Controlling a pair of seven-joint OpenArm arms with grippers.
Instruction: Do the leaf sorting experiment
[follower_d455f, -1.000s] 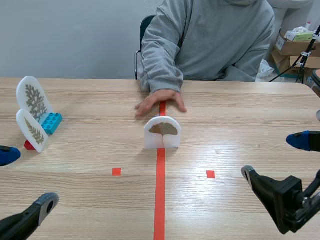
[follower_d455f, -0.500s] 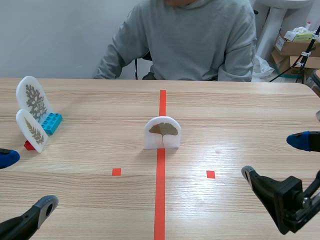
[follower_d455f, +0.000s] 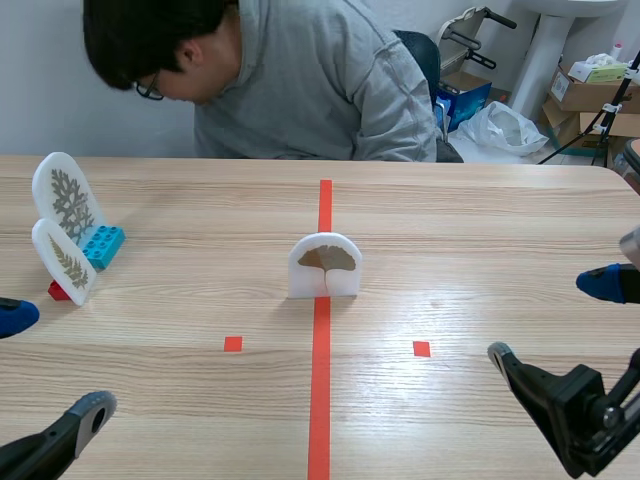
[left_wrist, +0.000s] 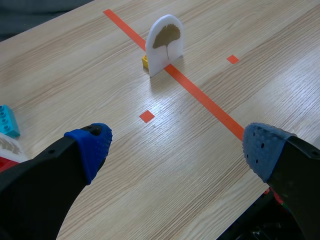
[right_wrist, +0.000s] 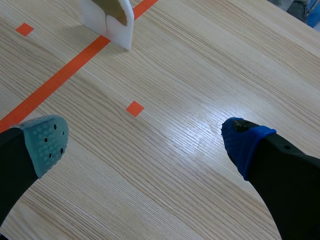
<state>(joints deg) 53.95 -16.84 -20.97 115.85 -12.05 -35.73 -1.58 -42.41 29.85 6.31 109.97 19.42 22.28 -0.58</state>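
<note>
I hold nothing. My left gripper (left_wrist: 178, 146) has its blue pads spread wide, and my right gripper (right_wrist: 145, 141) is wider still, one grey-green pad and one blue, both low over the wooden table (follower_d455f: 480, 240).

The ginkgo leaf card (follower_d455f: 325, 265) stands upright on the red centre tape, ahead of both pairs of fingers and well apart from them. From my left wrist I can see a yellow brick (left_wrist: 145, 61) at its foot, serving as its stand.

Out past my left gripper's outer finger stand two more leaf cards, the tall branching-leaf card (follower_d455f: 68, 198) on a blue brick (follower_d455f: 103, 245) and the small narrow-leaf card (follower_d455f: 62, 260) on a red brick (follower_d455f: 58, 291). What kind of leaf each holds is clear enough for me to tell.

I judge those two already sorted to that side. The ginkgo card waits untouched, and nothing stands out beyond my right fingers. Left for me is to grip it and carry it to its group.

The person (follower_d455f: 300, 80) across the table leans aside, with no hand on the table.
</note>
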